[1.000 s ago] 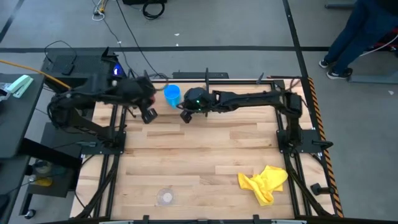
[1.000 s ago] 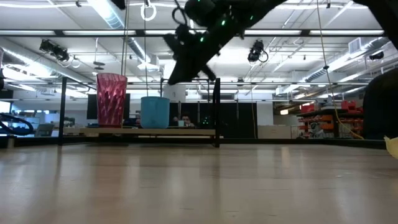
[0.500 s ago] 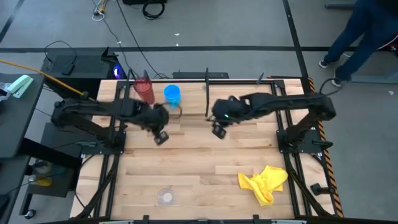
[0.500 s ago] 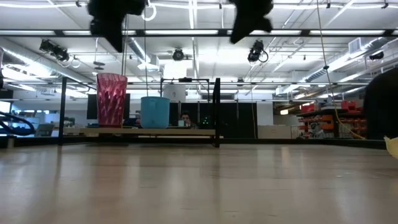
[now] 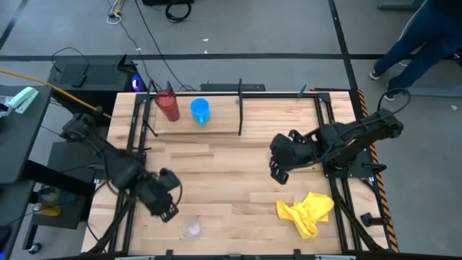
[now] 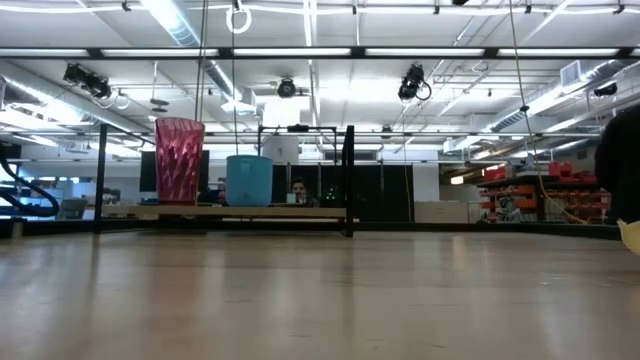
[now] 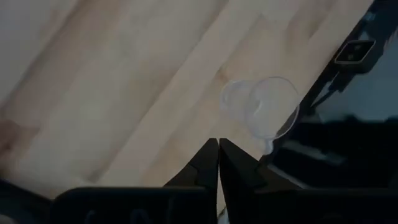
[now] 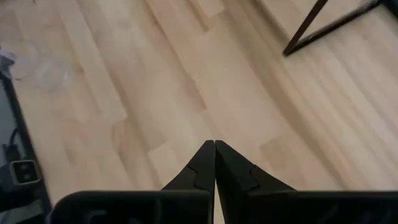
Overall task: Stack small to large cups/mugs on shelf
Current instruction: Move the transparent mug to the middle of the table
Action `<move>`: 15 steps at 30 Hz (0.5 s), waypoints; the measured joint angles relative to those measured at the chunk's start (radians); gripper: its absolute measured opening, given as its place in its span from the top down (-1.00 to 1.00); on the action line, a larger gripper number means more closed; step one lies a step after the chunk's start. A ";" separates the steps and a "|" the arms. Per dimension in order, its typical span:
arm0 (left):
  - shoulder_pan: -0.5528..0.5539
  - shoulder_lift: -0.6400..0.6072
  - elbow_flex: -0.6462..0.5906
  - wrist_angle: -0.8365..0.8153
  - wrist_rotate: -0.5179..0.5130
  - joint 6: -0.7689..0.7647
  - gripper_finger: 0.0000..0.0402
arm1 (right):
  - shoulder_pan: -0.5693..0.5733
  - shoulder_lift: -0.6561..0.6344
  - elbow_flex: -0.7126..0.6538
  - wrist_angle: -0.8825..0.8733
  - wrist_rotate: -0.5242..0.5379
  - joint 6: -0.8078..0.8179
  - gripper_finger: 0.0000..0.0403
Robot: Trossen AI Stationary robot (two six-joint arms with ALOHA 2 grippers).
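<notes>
The dark red tumbler (image 5: pixel 168 106) and the blue cup (image 5: pixel 200 110) stand side by side on the black wire rack (image 5: pixel 193 130) at the table's far left; both show in the low view, tumbler (image 6: pixel 179 160) and cup (image 6: pixel 249 179). The small clear cup (image 5: pixel 191 229) stands near the table's near edge, and shows in the left wrist view (image 7: pixel 264 112). My left gripper (image 5: pixel 165 211) is shut and empty, just left of the clear cup and apart from it. My right gripper (image 5: pixel 278 173) is shut and empty over the right middle of the table.
A crumpled yellow cloth (image 5: pixel 307 211) lies at the near right. The rack's upright posts (image 6: pixel 348 180) stand at each end. The rack's right part holds no cup. A person (image 5: pixel 426 40) walks on the floor beyond the table's far right corner.
Both grippers have drawn away from the rack. My left gripper has gone toward the table's near edge, ending beside the clear cup. My right gripper has gone toward the table's right and near edges. The tumbler and blue cup stay on the rack.
</notes>
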 joint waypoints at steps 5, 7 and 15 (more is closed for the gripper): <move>-0.086 0.097 0.000 0.082 -0.033 -0.074 0.97 | 0.083 0.015 -0.013 -0.003 0.002 0.111 0.87; -0.101 0.145 0.000 0.129 -0.030 -0.056 0.97 | 0.117 0.022 -0.025 -0.004 0.002 0.167 0.84; -0.104 0.261 0.013 0.148 -0.031 0.009 0.88 | 0.224 0.027 -0.114 0.001 0.000 0.461 0.68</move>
